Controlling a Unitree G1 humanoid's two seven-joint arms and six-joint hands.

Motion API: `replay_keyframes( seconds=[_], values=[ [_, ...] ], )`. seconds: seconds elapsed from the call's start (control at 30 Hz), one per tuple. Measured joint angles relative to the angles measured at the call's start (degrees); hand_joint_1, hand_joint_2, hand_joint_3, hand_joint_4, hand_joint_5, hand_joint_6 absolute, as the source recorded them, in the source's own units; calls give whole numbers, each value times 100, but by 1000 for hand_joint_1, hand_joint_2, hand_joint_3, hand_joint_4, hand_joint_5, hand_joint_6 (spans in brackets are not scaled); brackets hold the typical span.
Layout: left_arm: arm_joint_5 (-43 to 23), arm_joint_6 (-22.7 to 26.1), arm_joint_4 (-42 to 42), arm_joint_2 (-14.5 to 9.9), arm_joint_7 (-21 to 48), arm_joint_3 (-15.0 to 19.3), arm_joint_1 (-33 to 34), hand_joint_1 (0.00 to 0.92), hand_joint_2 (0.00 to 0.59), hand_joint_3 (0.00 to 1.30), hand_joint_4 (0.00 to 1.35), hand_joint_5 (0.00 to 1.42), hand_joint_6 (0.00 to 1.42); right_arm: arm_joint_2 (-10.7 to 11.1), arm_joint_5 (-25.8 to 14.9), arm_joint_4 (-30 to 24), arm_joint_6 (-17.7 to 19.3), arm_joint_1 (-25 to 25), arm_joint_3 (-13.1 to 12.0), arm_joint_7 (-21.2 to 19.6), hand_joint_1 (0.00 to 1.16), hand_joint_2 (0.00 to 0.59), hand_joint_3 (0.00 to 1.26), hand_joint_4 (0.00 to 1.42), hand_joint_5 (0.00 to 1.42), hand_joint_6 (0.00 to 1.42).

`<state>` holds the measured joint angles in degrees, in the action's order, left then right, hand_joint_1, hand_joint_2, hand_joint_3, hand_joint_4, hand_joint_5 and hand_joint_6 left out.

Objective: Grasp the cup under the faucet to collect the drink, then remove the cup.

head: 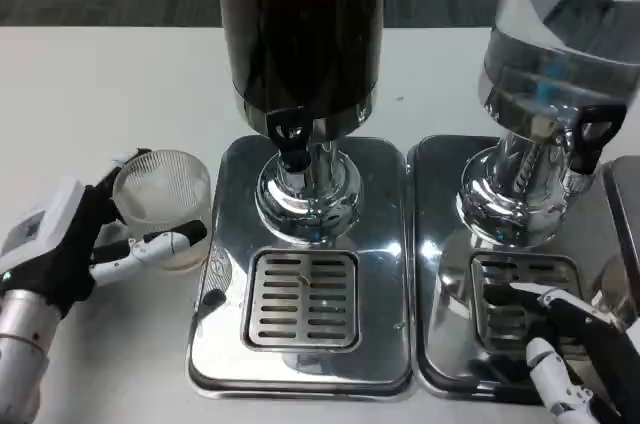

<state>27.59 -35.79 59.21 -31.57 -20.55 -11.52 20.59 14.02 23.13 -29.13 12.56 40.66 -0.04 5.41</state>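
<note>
Tabletop: we see white.
Left hand: we close around cup.
Right hand: fingers apart, empty.
Risk: cup may miss faucet, spilling.

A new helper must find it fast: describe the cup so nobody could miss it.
Start at the dark dispenser on its steel tray, left of the clear dispenser. Look left, off the tray, onto the white table. The cup stands there between the left robot hand's fingers: small, ribbed, see-through plastic, unlike the metal around it.
</note>
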Motion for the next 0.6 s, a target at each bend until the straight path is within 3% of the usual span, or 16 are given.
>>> replay_keyframes(
  seconds=[0.2,0.6],
  values=[
    [13,-155,57,44,-239,-2,-1,327,171,505,521,814,934,-1,1,7,0,-32,1,0,185,586,342,223,195,230],
    [18,-325,99,73,-606,0,-9,362,167,604,642,930,1112,1,-1,25,0,-92,1,0,177,586,340,224,189,219]
  ],
)
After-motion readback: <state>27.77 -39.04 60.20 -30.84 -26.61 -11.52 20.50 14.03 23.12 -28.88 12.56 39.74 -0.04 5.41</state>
